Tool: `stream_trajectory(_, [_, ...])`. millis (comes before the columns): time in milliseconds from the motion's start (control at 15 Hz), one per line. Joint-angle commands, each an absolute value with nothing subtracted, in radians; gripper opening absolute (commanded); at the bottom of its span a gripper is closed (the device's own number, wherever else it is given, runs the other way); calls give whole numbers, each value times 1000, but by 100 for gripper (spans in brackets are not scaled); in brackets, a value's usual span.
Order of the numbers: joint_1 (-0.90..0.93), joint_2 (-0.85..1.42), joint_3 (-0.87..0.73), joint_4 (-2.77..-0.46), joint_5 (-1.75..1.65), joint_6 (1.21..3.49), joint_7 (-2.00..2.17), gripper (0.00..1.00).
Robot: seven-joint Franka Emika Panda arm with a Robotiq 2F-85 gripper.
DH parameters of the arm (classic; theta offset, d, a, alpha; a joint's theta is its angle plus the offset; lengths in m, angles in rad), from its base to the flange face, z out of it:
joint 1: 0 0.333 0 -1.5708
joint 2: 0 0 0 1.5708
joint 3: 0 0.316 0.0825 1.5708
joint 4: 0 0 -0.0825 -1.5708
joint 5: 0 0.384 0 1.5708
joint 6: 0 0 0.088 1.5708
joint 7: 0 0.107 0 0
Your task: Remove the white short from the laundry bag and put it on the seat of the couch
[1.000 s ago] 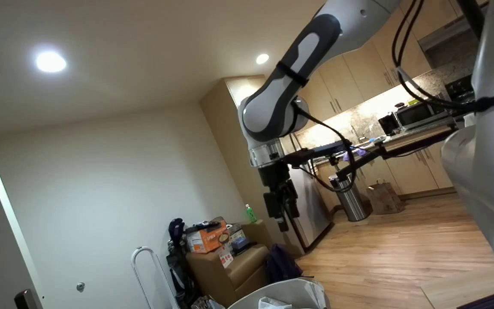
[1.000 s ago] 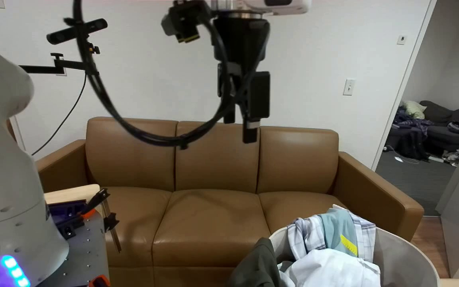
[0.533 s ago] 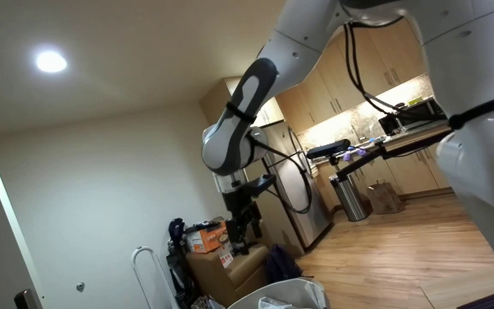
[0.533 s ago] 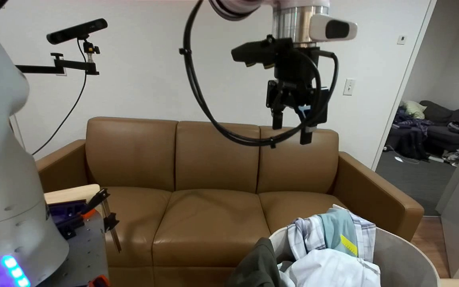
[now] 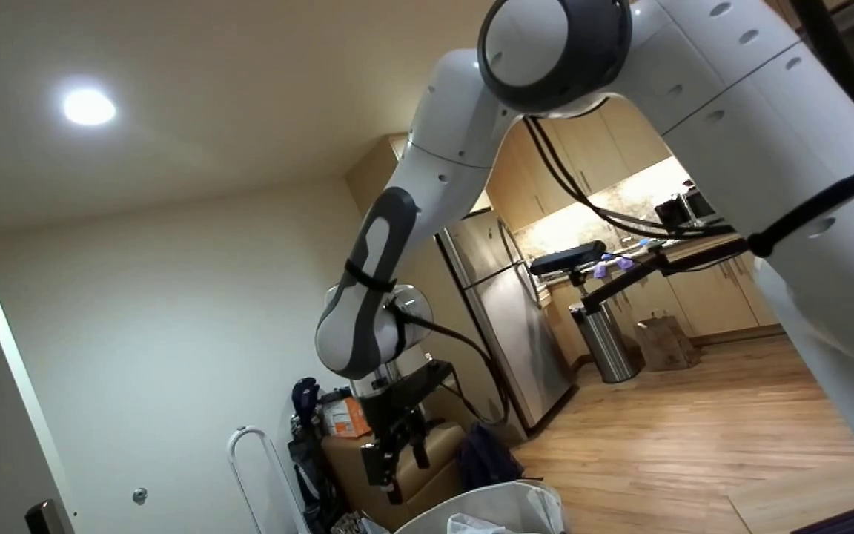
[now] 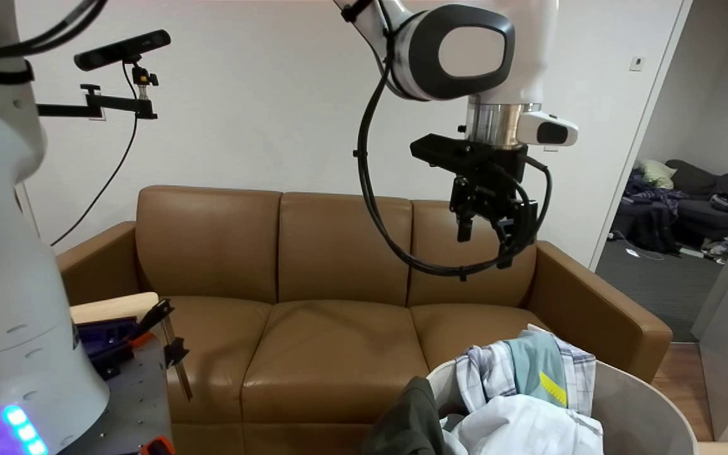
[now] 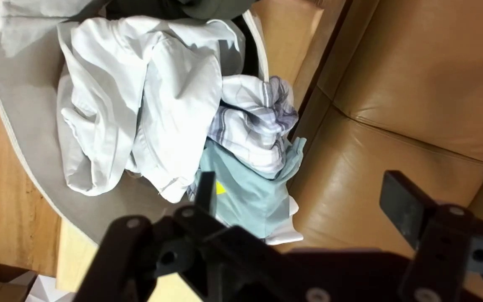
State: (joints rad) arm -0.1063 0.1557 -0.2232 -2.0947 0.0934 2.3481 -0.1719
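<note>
The white shorts, a crumpled white cloth, lie on top of the other laundry in the bag. They also show in both exterior views. The laundry bag is a pale round bag, also in both exterior views. The brown leather couch stands behind it; its seat shows in the wrist view. My gripper is open and empty. In both exterior views the gripper hangs above the couch and bag side, apart from the clothes.
Plaid cloth and teal cloth drape over the bag's rim on the couch side. A dark green cloth hangs over another part of the rim. A metal robot table with clamps stands by the arm's base. A loop of cable hangs beside the gripper.
The arm has swung across toward the bag side and come down. The gripper is lower and nearer the bag, still open. The clothes and bag have not moved.
</note>
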Motion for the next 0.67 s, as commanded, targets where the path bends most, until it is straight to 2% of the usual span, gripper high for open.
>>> stream_trajectory(0, [-126, 142, -193, -2120, 54, 2404, -132, 100])
stream_trajectory(333, [-128, 294, -124, -2065, 130, 2534, -183, 100])
stream_trajectory(600, [-132, 389, -141, -2046, 56, 2533, -118, 100])
